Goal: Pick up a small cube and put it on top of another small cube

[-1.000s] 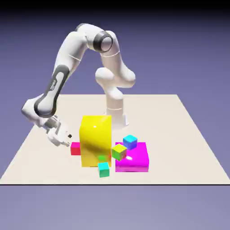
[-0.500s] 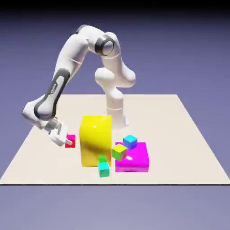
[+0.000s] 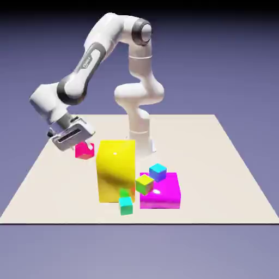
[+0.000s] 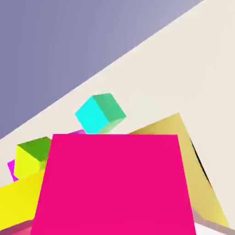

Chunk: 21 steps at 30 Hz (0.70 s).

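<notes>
Small cube (image 3: 84, 151), red and hot-pink faces — raised off the table.
Hangs in the air at the exterior view's left, just beside the upper edge of the tall yellow block (image 3: 116, 170) and clear of the tabletop, slightly tilted. Much smaller than that block. In the hand view its hot-pink face (image 4: 114, 183) fills the lower frame, seen close and square-on.

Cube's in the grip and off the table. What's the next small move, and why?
Probably carry it toward the exterior view's right, keeping height: the gripper holds the small cube beside the yellow block, which stands between it and the other small cubes.
</notes>
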{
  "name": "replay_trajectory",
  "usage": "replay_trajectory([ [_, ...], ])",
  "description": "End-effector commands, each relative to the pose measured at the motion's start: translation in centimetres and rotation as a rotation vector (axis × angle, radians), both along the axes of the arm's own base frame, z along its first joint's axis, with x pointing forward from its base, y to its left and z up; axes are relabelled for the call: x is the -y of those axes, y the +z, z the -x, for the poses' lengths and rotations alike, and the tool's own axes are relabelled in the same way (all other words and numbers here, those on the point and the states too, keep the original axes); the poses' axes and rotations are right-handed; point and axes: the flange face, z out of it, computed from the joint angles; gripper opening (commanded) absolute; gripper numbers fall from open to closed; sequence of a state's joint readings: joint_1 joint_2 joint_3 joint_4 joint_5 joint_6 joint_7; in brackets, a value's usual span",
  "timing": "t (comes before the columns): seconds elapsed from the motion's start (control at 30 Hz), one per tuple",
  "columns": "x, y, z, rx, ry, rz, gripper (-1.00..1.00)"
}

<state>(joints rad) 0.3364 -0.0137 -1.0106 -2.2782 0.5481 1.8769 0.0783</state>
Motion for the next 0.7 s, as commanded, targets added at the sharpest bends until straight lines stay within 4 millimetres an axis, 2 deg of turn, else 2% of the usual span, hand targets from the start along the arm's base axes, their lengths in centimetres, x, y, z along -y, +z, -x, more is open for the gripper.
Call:
replay_trajectory([
  [0.0,-2.9,0.8,-1.7,0.011,0.127,0.014,-1.00],
  [0.17,-9.6,1.3,-4.8,-0.120,0.328,0.079,-1.00],
  [0.33,-16.1,1.2,-6.7,-0.259,0.497,0.171,-1.00],
  [0.5,-22.6,1.0,-7.7,-0.387,0.652,0.290,-1.00],
  [0.67,-29.0,0.8,-7.9,-0.495,0.791,0.435,-1.00],
])
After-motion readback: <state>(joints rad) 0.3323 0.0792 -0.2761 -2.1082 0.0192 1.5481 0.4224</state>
